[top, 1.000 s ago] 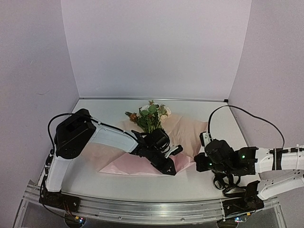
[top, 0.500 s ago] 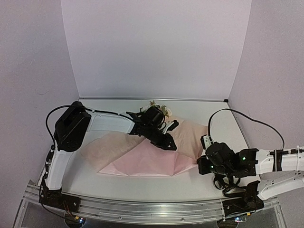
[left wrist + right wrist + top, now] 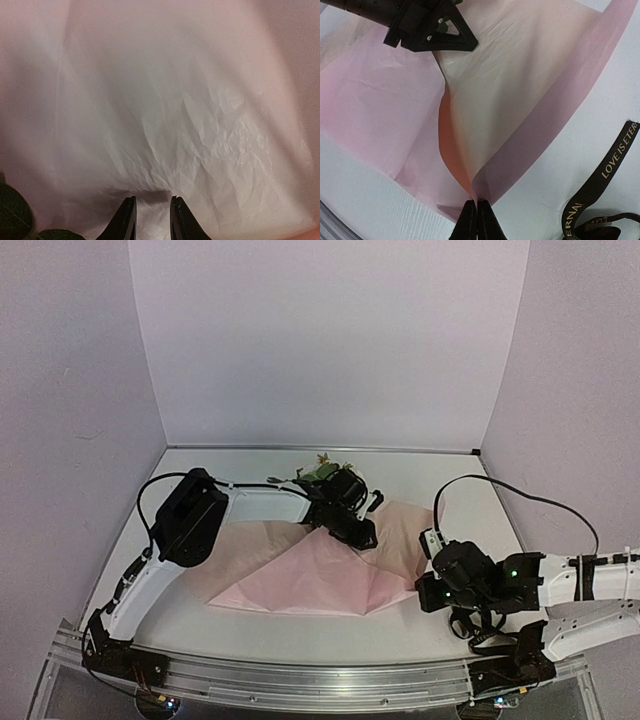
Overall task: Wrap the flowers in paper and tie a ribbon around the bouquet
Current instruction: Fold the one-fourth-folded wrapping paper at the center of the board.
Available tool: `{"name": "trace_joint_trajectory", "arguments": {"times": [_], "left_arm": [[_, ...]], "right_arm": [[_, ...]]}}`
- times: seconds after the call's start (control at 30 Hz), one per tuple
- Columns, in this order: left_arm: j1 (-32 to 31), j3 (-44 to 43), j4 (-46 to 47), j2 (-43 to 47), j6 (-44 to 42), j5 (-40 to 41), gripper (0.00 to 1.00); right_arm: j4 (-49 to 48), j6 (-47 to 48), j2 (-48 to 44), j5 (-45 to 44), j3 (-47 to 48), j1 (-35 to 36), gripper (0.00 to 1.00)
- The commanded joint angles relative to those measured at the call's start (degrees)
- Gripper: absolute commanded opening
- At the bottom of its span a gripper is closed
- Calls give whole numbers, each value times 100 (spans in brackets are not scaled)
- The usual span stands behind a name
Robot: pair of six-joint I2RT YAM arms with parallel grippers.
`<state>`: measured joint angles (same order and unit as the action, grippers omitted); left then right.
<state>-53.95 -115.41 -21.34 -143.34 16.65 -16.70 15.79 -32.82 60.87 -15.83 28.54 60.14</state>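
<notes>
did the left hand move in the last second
Yes. In the top view the left hand has swept from the near middle of the paper toward the back wall, ending over the flowers, pulling a paper fold along.

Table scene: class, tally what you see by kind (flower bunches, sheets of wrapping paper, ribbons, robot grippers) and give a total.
Flower bunches: 1, the flowers, mostly hidden
Paper sheets: 1, the paper, pink
Ribbons: 1, the ribbon, black with pale lettering
Grippers: 2, left gripper and right gripper
Total: 5
</notes>
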Motion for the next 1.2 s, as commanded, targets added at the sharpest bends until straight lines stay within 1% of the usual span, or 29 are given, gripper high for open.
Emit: {"name": "trace_joint_trajectory", "arguments": {"times": [0.0,0.17,0.3,0.47,0.6,0.67,0.73,0.8,0.9,1.03,1.17], "left_arm": [[-11,-393,-161,-172,114,349,25],[2,-192,-40,168,107,287,26],[7,294,209,913,76,84,33],[21,1489,545,2292,214,-97,41],[54,2681,518,3324,435,0,42],[60,3406,370,3837,528,82,38],[60,4222,275,4389,651,197,31],[56,5003,174,4922,814,291,21],[50,5903,7,5585,1087,394,12],[46,6797,30,6192,1393,321,6],[3,7173,129,6181,1453,274,4]], "right_arm": [[272,195,-132,9,308,-2,0],[548,314,-161,-136,462,-1,0],[975,446,-153,-380,656,-1,0],[1268,547,-131,-531,759,-1,0],[1314,564,-138,-610,741,-1,0],[1368,566,-140,-669,742,0,0],[1418,579,-169,-739,733,0,0],[1483,617,-219,-799,733,-1,0],[1587,680,-271,-876,756,-2,0],[1673,735,-290,-889,780,-2,0],[1681,730,-287,-892,767,-1,0]]}}
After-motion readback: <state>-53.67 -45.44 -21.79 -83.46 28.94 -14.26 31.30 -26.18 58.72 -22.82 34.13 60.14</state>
